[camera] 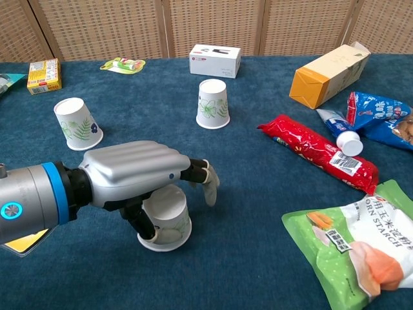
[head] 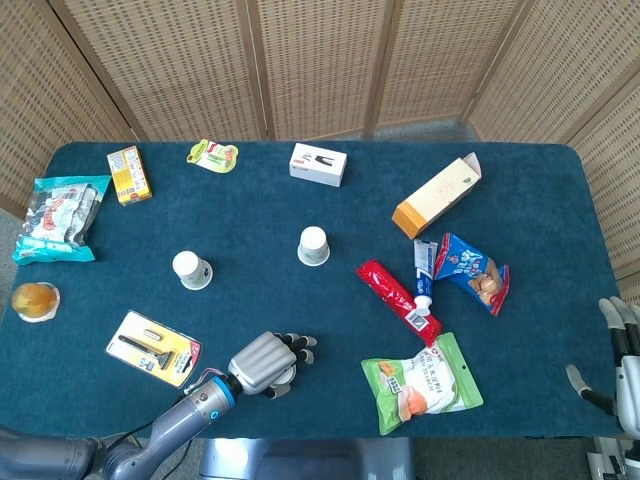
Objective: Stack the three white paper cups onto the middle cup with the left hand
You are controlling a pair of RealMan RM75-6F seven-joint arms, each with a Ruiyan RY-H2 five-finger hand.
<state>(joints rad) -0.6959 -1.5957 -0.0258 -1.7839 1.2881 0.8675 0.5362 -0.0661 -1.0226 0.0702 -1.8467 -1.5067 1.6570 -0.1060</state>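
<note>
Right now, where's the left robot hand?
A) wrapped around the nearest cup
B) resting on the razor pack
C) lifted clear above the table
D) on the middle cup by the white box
A: in the chest view the left robot hand has its fingers curled over and around the nearest paper cup, which stands upside down on the table.
</note>
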